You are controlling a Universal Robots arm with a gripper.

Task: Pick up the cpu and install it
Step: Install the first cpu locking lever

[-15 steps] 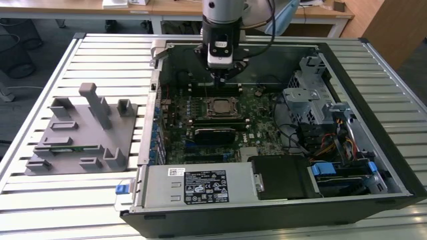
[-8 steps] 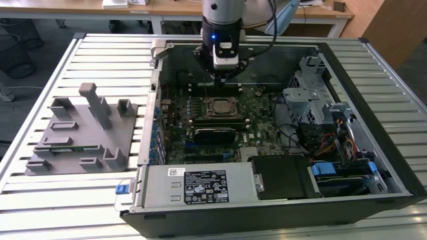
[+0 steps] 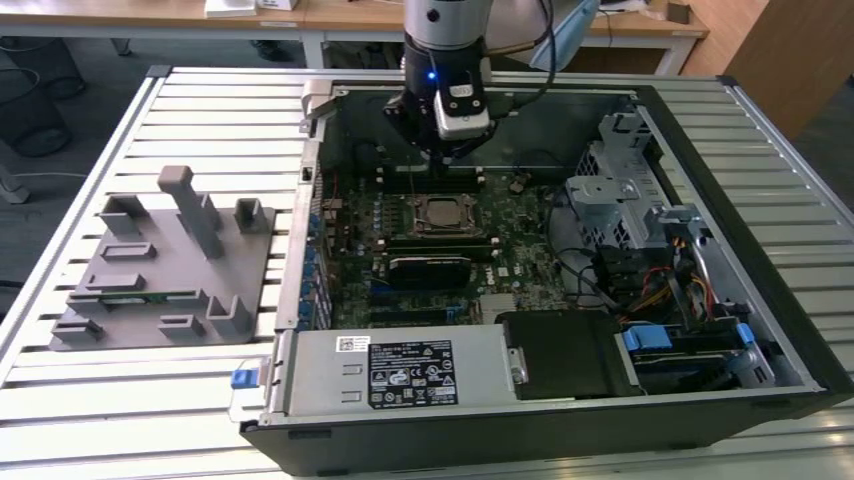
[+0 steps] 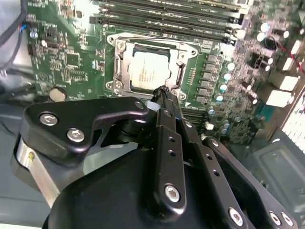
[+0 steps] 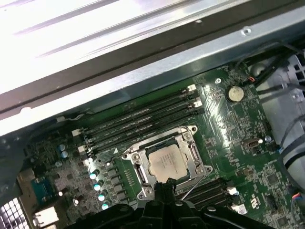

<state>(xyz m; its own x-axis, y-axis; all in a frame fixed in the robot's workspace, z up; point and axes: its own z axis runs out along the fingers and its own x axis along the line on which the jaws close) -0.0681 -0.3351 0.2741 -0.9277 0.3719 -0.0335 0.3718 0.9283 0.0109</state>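
Gripper hung closed and empty just above the socket, fingers pinched together. Already the cpu sat flat inside that socket's metal frame. To my eye, a straight, slow lift away would avoid nudging the chip.

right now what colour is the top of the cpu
Pale, shiny silver; the cpu sits in its socket frame, clearest in the first wrist view.

Silver cpu — flat, seated in its socket frame.
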